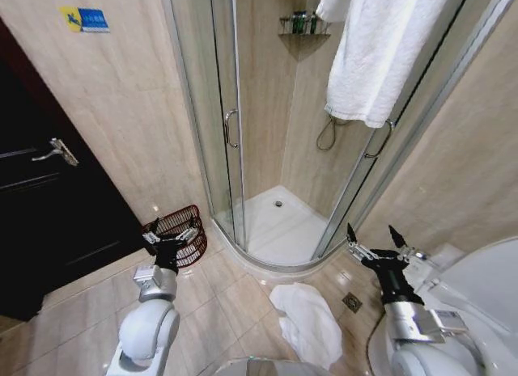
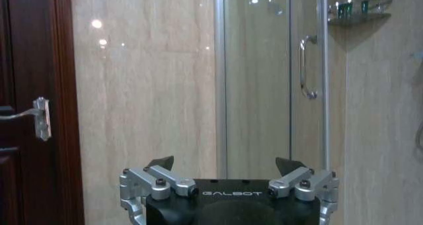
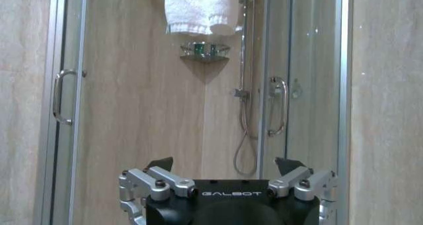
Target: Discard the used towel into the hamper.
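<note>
Head view: used towel (image 1: pixel 309 321) lies crumpled on the floor tiles (image 1: pixel 227 299) between both arms, hamper (image 1: pixel 180 233) well apart by the door. Left gripper (image 1: pixel 171 235) and right gripper (image 1: pixel 376 240) hover, fingers wide open, empty; probably pre-grasp standby.

A bathroom: glass shower cabin (image 1: pixel 267 149), tiled floor (image 1: pixel 218 303), toilet (image 1: pixel 477 287), hanging towel (image 1: pixel 380 44)

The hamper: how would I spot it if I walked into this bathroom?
Find the glass shower enclosure, then look at the tiled floor left of it, by the dark door. The hamper sits there against the beige wall: a small, round, red-brown wire basket, unlike anything nearby.
</note>
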Tool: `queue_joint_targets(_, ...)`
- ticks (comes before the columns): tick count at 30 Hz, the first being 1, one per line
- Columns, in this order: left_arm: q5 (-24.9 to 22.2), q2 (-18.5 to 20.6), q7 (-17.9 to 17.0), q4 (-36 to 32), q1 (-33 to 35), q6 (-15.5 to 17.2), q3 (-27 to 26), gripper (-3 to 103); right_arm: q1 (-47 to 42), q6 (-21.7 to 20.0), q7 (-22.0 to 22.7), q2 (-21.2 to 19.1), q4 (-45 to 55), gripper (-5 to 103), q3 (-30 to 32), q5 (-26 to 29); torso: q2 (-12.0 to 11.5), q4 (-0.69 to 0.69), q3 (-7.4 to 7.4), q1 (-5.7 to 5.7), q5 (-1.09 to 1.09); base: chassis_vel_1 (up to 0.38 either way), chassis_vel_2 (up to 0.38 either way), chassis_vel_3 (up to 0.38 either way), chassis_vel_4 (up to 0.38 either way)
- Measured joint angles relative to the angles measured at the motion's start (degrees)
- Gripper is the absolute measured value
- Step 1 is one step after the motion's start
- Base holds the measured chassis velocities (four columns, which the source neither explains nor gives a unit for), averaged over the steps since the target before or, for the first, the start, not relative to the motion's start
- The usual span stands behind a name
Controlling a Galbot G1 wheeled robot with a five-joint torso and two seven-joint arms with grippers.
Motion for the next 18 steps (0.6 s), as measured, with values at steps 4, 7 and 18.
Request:
queue_joint_targets(4, 0.15, -0.44, 0.14, -0.29, -0.32, -0.07, 0.27, 100, 0.01, 0.33, 0.95, -0.05, -0.01, 100, -0.74, 0.15, 1.39, -0.01, 0.79, 0.64, 0.00, 0.000, 0.000, 0.000, 0.000)
queue_joint_targets(7, 0.16, -0.38, 0.15, -0.29, -0.40, -0.08, 0.35, 100, -0.28, 0.97, 2.85, -0.69, -0.02, 100, -1.34, 0.80, 1.95, 0.00, 1.10, 0.88, 0.00, 0.000, 0.000, 0.000, 0.000)
queue_joint_targets(18, -0.05, -0.05, 0.38, 0.19, 0.38, -1.12, -0.87, 100, -2.09, 1.16, 3.65, -2.57, -0.07, 100, -1.61, 2.65, 5.80, 0.00, 3.15, 2.66, 0.00, 0.000, 0.000, 0.000, 0.000)
